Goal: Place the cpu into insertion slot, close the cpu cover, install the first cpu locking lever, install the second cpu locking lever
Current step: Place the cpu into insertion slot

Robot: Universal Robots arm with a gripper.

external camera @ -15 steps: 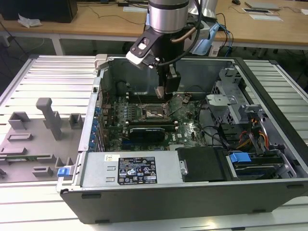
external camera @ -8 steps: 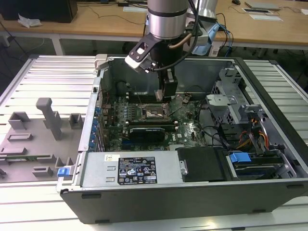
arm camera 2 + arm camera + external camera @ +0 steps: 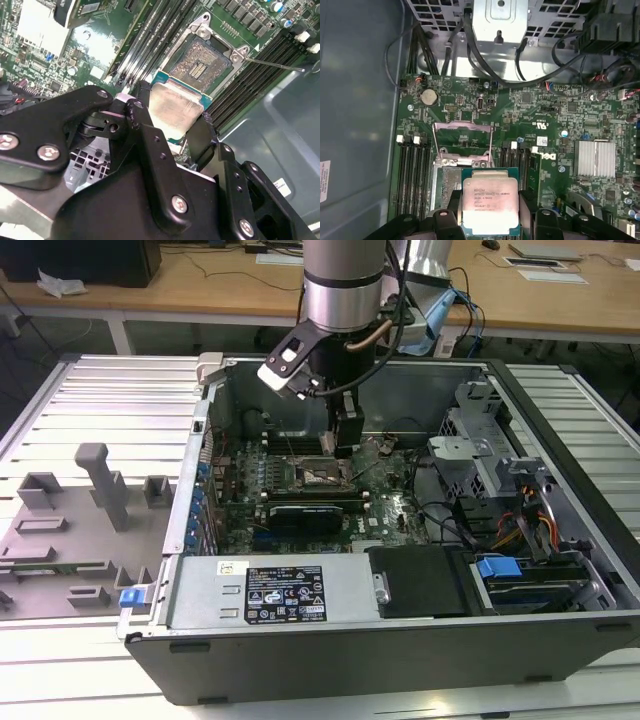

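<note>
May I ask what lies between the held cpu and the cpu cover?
In the second wrist view, the socket's bare contacts lie between cpu and cpu cover.

Several lines of fine print cross the cpu [image 3: 490,202] top. A black label [image 3: 287,596] with white marks sits on the power supply housing [image 3: 200,592]. Both are too small to read.

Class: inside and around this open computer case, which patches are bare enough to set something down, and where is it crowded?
Free: the open socket, between the memory slots, near the gripper shut on the cpu; the grey case panel beside those slots; the ribbed table outside. Crowded: the cables and drive cage.
</note>
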